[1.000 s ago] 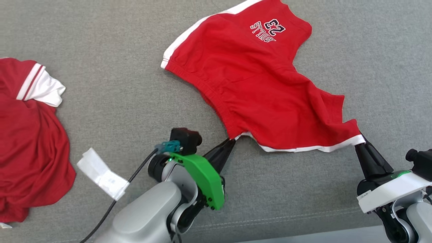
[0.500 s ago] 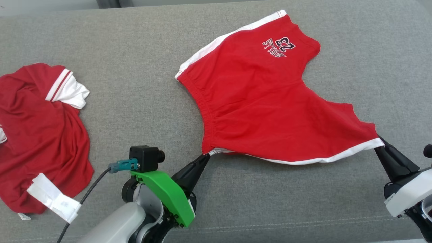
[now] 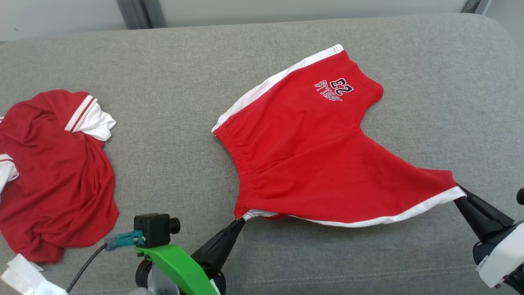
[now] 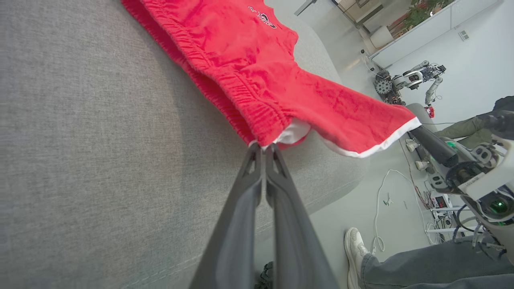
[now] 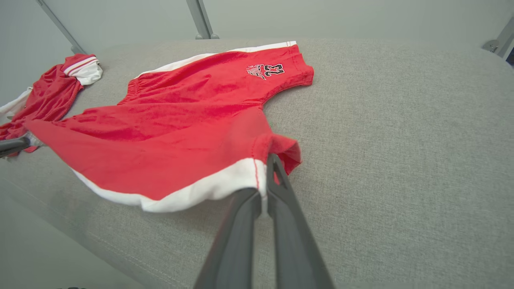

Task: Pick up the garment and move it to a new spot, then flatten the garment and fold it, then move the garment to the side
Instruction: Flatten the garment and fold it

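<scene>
Head view has the red shorts spread on the grey cushion, right of the middle, with the number print at the far side. My left gripper is pinched tight on the near waistband corner. My right gripper is clamped just as tight on the white-trimmed leg hem at the right, so the near edge is stretched between my two hands.

Well apart to the left lies a second red garment, crumpled, with white striped trim. Bare grey fabric separates it from the shorts. A white paper tag sits just beside it at the lower left corner.

My left wrist view looks past the cushion's edge to the floor, where a white cable lies. Near it are a person's pale shoe and a jeans leg, close beside my right arm, and another robot stands far off. My right wrist view shows grey metal posts behind the cushion.
</scene>
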